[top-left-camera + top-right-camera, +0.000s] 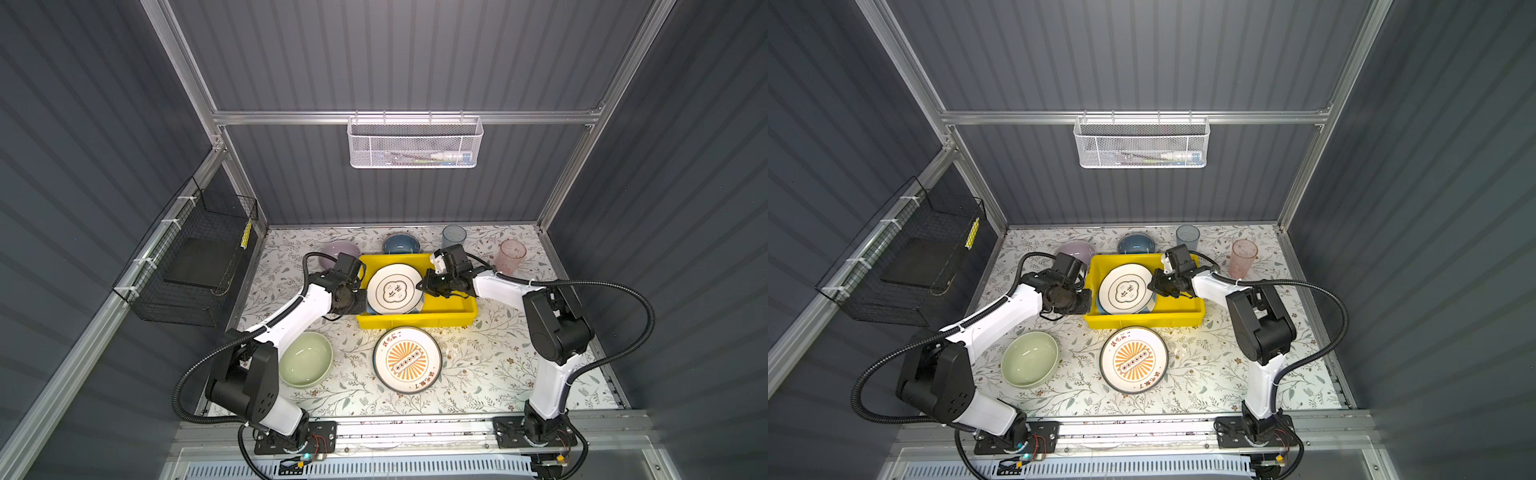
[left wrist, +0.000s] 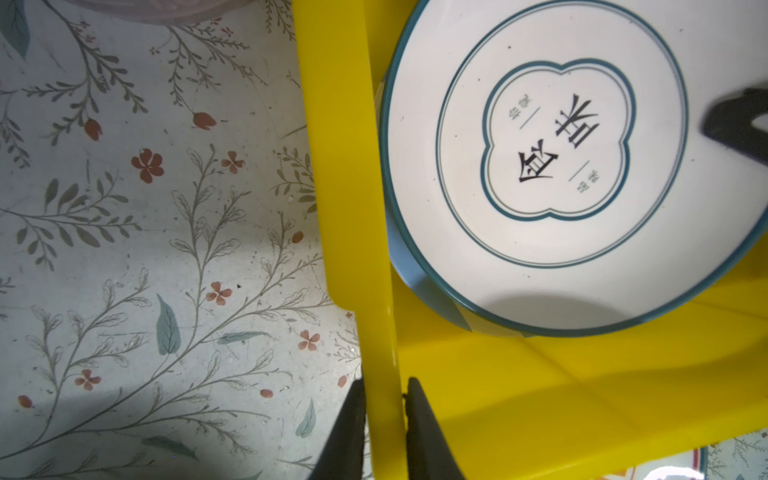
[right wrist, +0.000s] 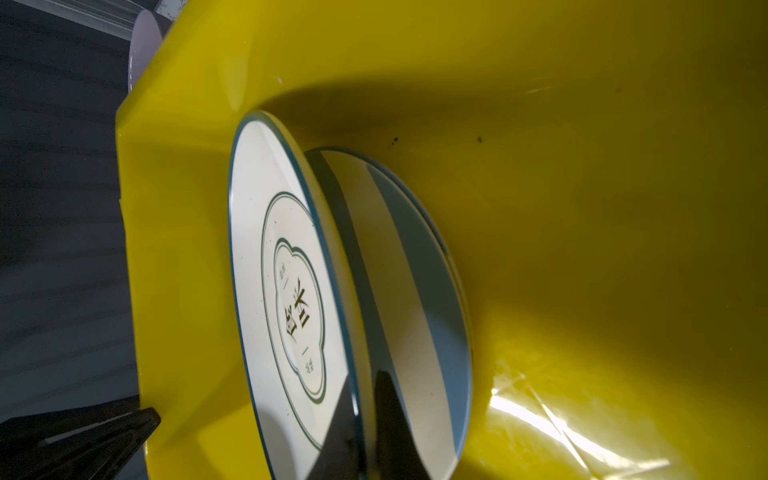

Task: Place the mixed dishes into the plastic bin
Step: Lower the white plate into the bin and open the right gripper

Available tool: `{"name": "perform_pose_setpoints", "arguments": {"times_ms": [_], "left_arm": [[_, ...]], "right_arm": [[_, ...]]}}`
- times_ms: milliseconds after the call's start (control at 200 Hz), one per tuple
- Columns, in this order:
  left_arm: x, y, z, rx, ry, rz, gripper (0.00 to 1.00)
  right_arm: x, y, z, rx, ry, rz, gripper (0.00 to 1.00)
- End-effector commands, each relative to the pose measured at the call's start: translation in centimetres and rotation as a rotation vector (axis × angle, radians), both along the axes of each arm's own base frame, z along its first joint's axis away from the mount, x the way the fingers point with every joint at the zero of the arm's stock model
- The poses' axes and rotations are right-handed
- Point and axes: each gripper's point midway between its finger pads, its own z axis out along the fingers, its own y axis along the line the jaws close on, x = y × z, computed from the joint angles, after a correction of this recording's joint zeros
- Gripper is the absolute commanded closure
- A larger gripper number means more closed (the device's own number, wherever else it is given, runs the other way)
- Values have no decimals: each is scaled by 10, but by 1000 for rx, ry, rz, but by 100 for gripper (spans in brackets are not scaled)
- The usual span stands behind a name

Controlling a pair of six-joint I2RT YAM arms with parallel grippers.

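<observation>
Left gripper (image 2: 385,388) clamped on the plastic bin (image 1: 453,306) wall; right gripper (image 3: 365,395) pinching the white dark-rimmed plate (image 1: 395,289) rim, plate inside the bin atop the blue-white striped plate (image 3: 415,270); I'd lower flat; release once seated.

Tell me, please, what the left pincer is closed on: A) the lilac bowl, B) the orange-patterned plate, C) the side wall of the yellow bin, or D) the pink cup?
C: in the left wrist view the left pincer has its fingers on either side of the yellow bin wall, pinching it.
</observation>
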Motion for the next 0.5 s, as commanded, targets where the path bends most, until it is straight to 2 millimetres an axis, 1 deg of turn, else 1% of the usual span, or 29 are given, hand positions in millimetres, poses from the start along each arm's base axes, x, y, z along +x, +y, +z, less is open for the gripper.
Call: {"name": "perform_pose_setpoints", "arguments": {"times_ms": [0, 75, 165, 240, 425, 495], "left_arm": [[1, -6, 16, -45, -19, -2, 81], [0, -6, 15, -43, -16, -2, 81], [0, -6, 17, -47, -24, 2, 81], [0, -6, 18, -51, -28, 4, 81], [0, -5, 19, -52, -31, 4, 81], [0, -5, 20, -52, -33, 5, 81]], "right_arm": [[2, 12, 6, 41, -19, 27, 96], [1, 11, 2, 28, -15, 28, 93], [-1, 12, 1, 24, -7, 38, 82], [-2, 11, 1, 5, -9, 36, 78], [-6, 8, -3, -78, -9, 42, 63], [-7, 7, -3, -111, -11, 47, 60]]}}
